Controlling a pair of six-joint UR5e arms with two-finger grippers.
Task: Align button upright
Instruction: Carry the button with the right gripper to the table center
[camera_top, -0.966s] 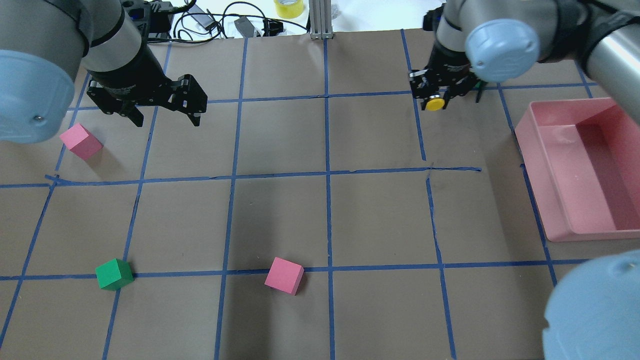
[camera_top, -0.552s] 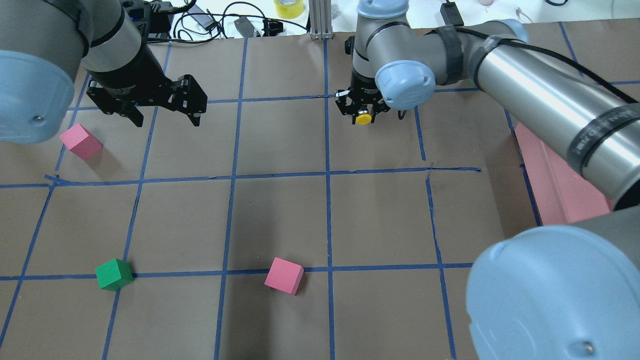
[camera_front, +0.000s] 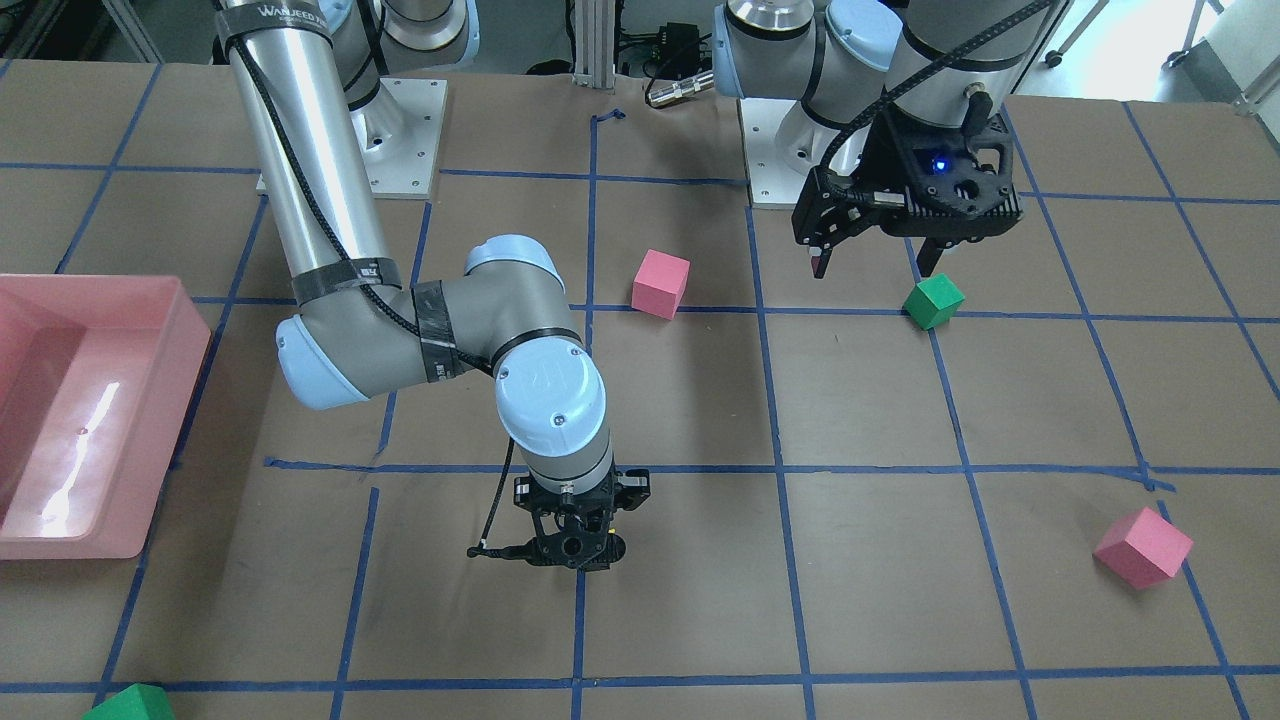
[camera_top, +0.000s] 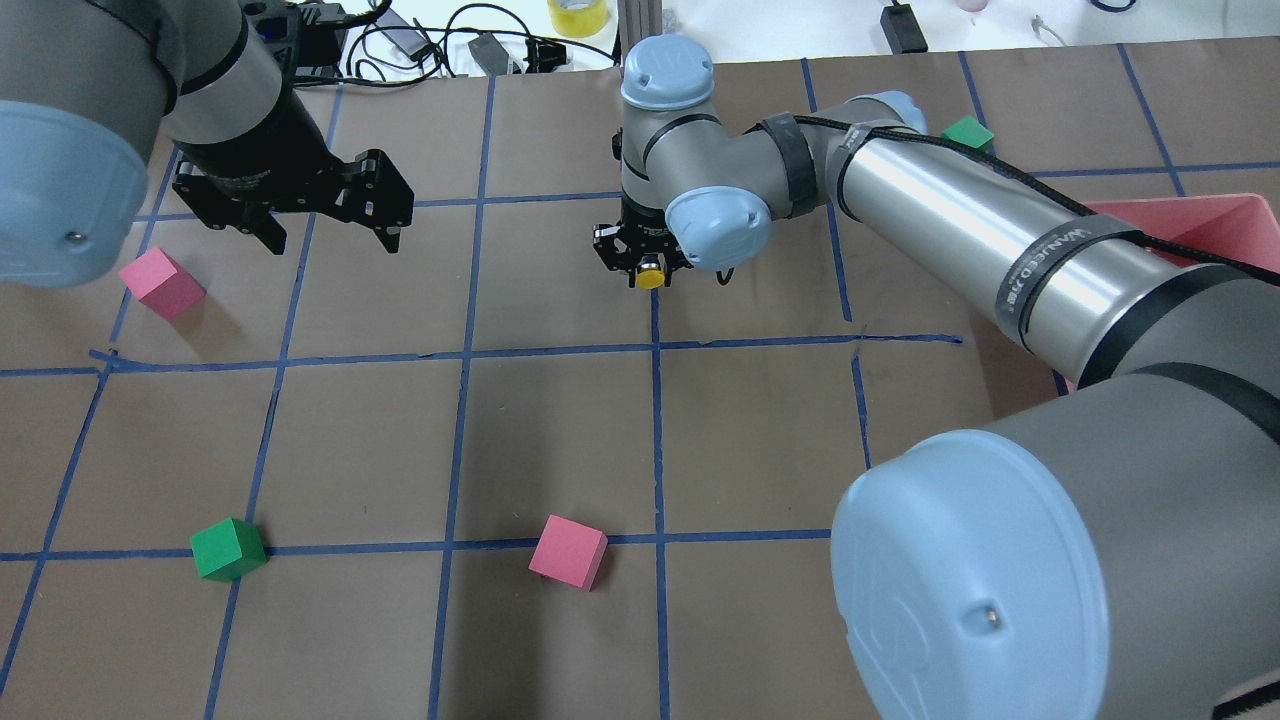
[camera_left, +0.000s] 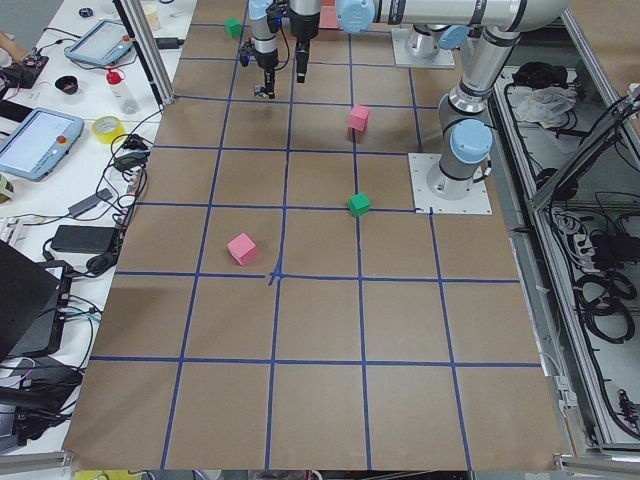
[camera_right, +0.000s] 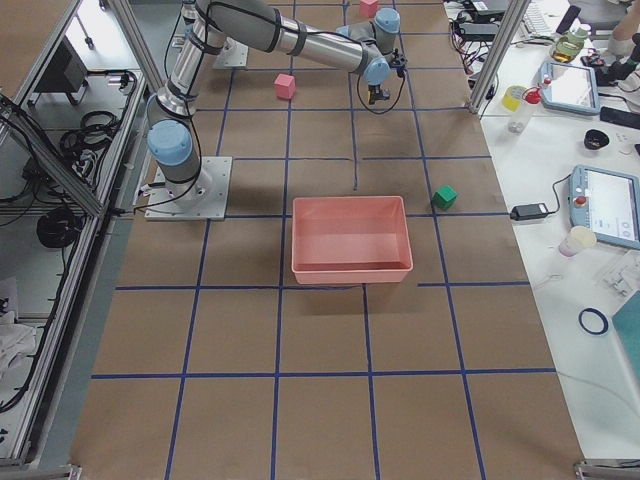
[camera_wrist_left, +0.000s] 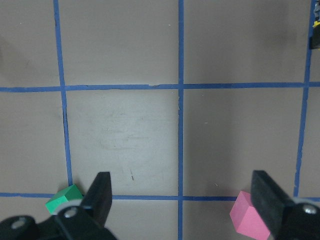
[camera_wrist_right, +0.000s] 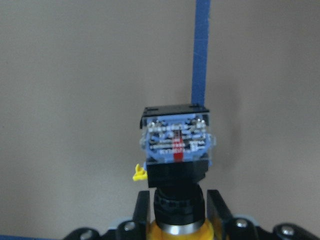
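My right gripper (camera_top: 640, 262) is shut on the button (camera_top: 650, 277), near the table's middle line, low over the brown paper. The yellow cap points toward the robot's side in the overhead view. In the right wrist view the gripper (camera_wrist_right: 176, 202) clamps the black collar; the black and blue body (camera_wrist_right: 176, 142) sticks out beyond the fingers (camera_wrist_right: 142, 210) and the yellow cap (camera_wrist_right: 175, 231) is at the bottom edge. The button lies sideways, not upright. In the front view the gripper (camera_front: 575, 548) hides the button. My left gripper (camera_top: 333, 240) is open and empty, raised at the far left (camera_front: 875, 265).
Pink cubes lie at the far left (camera_top: 162, 283) and near middle (camera_top: 568, 551). Green cubes lie at the near left (camera_top: 228, 549) and far right (camera_top: 967, 132). A pink bin (camera_top: 1200, 215) stands at the right, partly behind my right arm. Cables and a tape roll (camera_top: 577, 15) lie beyond the far edge.
My right arm has carried the button leftward from the far right to the table's middle line and slightly nearer. The left arm has not moved.
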